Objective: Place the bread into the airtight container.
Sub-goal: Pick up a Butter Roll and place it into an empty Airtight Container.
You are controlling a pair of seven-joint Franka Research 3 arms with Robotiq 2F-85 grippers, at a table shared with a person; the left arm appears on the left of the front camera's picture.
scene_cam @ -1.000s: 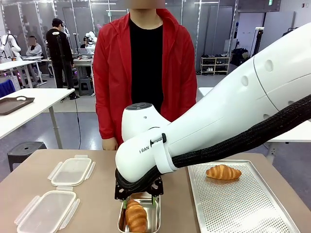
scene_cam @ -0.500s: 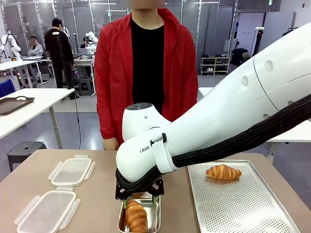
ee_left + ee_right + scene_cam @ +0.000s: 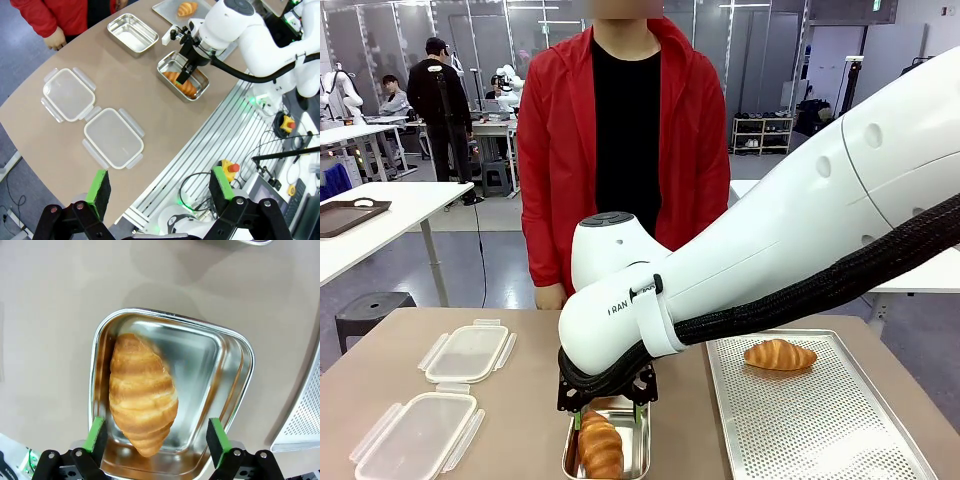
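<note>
**Bread lying in the steel container, right claw spread above it**

The bread [image 3: 142,395], a croissant, lies lengthwise in the steel container [image 3: 230,365], toward one long wall, with bare metal beside it. The container stands at the near middle of the table [image 3: 520,400]. The right claw [image 3: 156,437] hangs over the near end of the bread with its jaws spread wide. One green pad stands to each side of the bread, and nothing is pinched between them.

In the front view the right arm [image 3: 770,250] reaches across from the right and covers the far end of the container. To the right, just beside the container, lies a perforated tray [image 3: 820,430] with a second croissant [image 3: 779,354] at its far end. To the left, two clear lids [image 3: 467,352] lie flat, one near and one farther off.

The left wrist view looks down from well above the table. In it an empty steel container [image 3: 133,33] stands beyond the filled one, toward the person [image 3: 620,150], who stands at the far edge in a red jacket with one hand [image 3: 548,296] hanging at the table's rim. The left claw [image 3: 160,187] is spread wide and holds nothing.
</note>
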